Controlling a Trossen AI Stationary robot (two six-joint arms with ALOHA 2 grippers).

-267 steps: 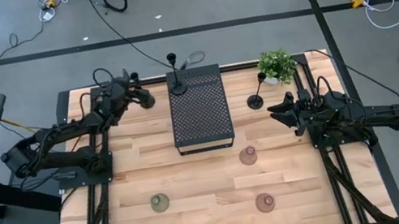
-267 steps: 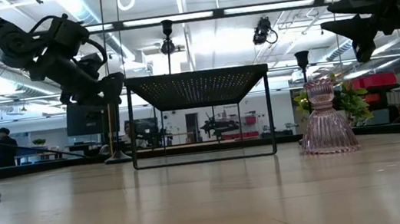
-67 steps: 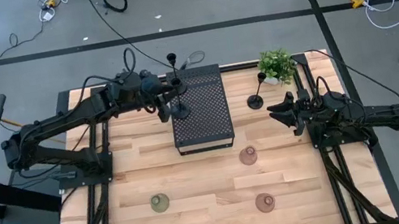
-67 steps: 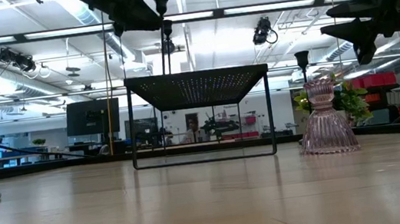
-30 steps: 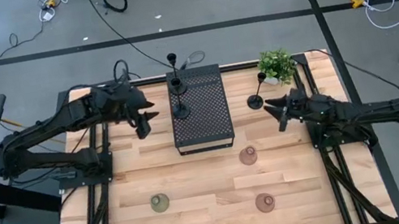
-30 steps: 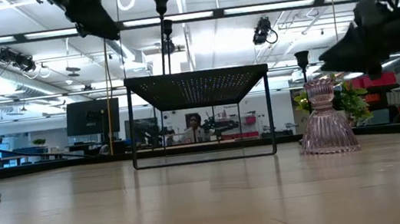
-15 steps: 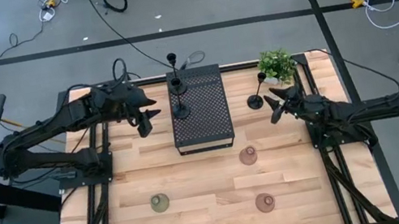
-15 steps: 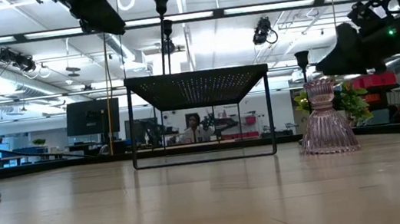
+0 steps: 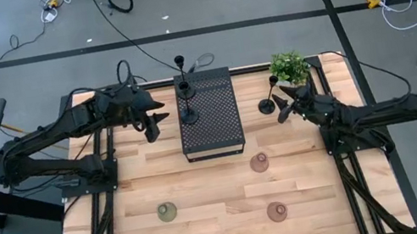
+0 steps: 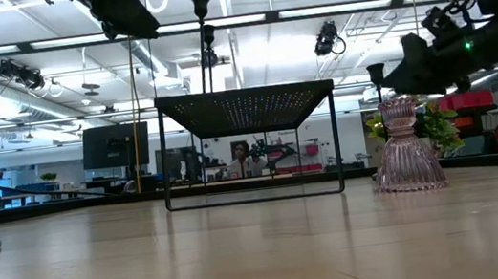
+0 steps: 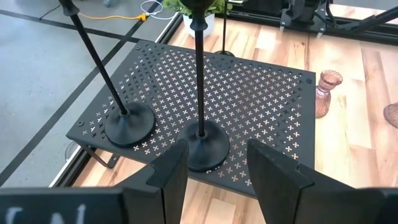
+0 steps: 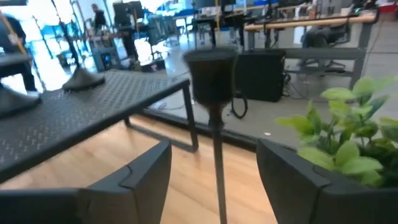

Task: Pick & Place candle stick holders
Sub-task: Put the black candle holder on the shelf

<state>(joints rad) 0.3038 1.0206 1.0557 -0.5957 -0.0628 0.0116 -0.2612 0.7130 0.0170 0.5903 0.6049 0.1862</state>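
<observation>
Jaws of the right gripper (image 12: 211, 186) stand spread and empty, just short of the upright stem of the black candle stick holder (image 9: 267, 100), which stands on the surface just beside the potted plant (image 9: 289, 68), well apart from the left gripper (image 9: 150, 127), likewise spread and empty.

Perforated black block (image 9: 209, 113) beside potted plant (image 9: 289, 67).
</observation>
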